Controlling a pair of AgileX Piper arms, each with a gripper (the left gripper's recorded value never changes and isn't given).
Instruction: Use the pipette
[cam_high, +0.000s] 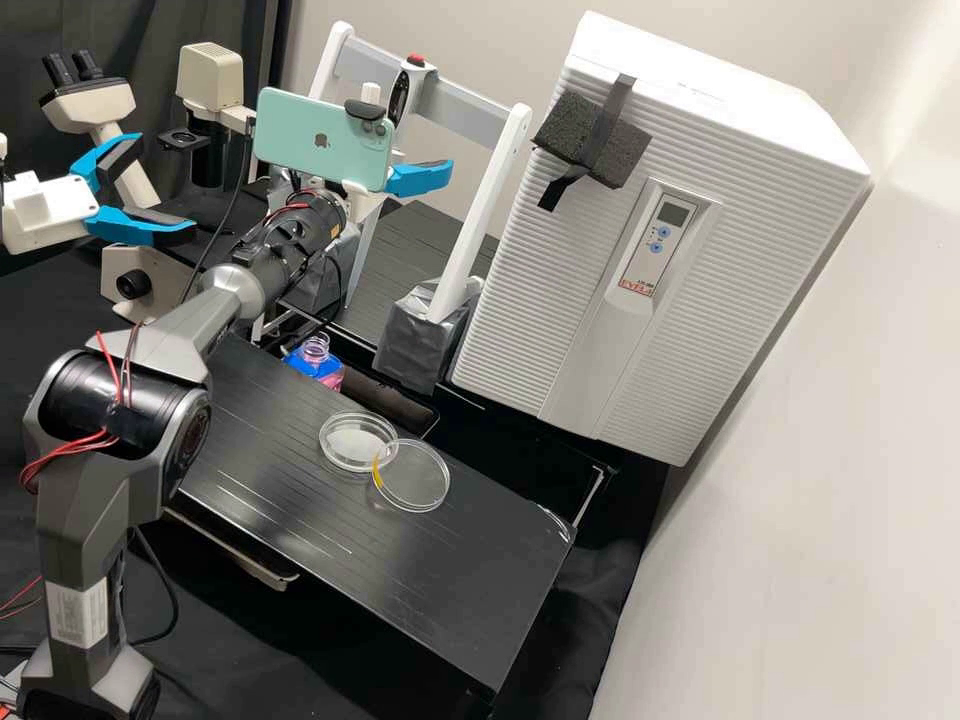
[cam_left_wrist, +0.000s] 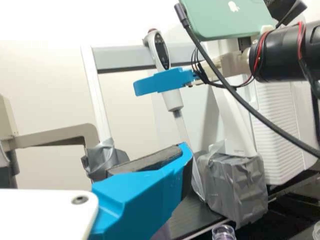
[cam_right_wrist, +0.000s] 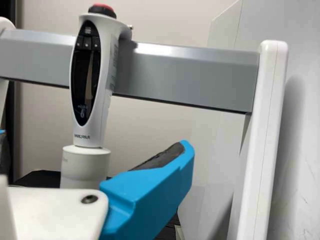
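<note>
Beyond my right arm's elbow (cam_high: 120, 410) and two Petri dishes (cam_high: 358, 440) on the black tray (cam_high: 330, 545), my right gripper (cam_right_wrist: 92, 150) brackets the pipette (cam_high: 400, 92) hanging on its stand (cam_high: 470, 105), jaws apart and unclamped, so next, I judge, comes a square squeeze, while the left gripper (cam_high: 160, 190) hangs spread wide, empty.

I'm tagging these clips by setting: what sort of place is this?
Most likely a laboratory bench. A microscope stands at the back, a pipette sits against the grey bar of a white stand, and clear petri dishes lie on a black platform.
</note>
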